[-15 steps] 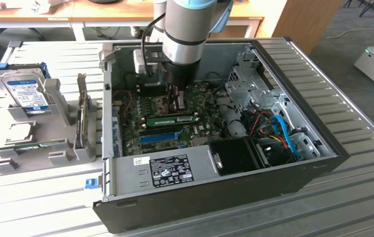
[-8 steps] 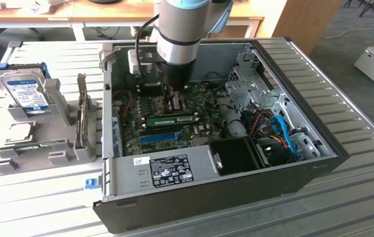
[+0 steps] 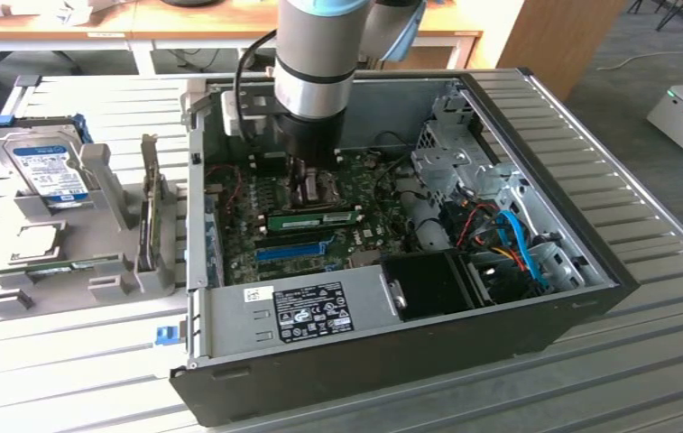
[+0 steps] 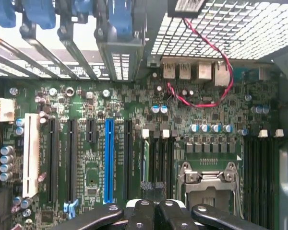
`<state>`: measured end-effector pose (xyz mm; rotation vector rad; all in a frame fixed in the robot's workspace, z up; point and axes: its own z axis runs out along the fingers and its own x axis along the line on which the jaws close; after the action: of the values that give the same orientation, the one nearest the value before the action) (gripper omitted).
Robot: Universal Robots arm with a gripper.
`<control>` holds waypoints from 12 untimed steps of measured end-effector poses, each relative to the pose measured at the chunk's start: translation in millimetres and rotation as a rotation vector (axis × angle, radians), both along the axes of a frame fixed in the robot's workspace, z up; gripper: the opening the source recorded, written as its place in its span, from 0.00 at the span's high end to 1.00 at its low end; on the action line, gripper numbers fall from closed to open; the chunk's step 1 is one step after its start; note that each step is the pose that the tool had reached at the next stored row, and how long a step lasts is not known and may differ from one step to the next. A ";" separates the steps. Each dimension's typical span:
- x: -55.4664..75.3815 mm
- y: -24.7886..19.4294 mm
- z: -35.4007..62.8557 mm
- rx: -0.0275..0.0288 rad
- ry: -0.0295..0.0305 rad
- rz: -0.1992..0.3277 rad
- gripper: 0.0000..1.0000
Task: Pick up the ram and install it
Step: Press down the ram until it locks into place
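A slatted grey counter (image 3: 64, 361) carries an open computer case (image 3: 582, 298); inside, the ram (image 3: 315, 218) sits on the motherboard (image 3: 354, 242) just beside the blue slot (image 3: 290, 249); the pincer (image 3: 312, 185), closed and empty, hangs directly above it.

Arm (image 3: 317, 72) fills middle of open computer case (image 3: 558, 225), over motherboard (image 4: 134, 110). Room beside it toward exterior view's left hemmed by case wall. Drive cage (image 3: 462, 153), blue cables (image 3: 521, 244) and black fan housing (image 3: 438, 284) crowd exterior view's right. Red wire (image 4: 216, 81) loops above board near rear ports. Ram (image 3: 315, 218) sits just beside arm.
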<state>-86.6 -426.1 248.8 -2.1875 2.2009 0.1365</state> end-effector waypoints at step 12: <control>-5.3 0.0 0.0 0.0001 0.0001 0.000 0.89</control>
<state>-91.9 -426.1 248.8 -2.1874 2.2010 0.1367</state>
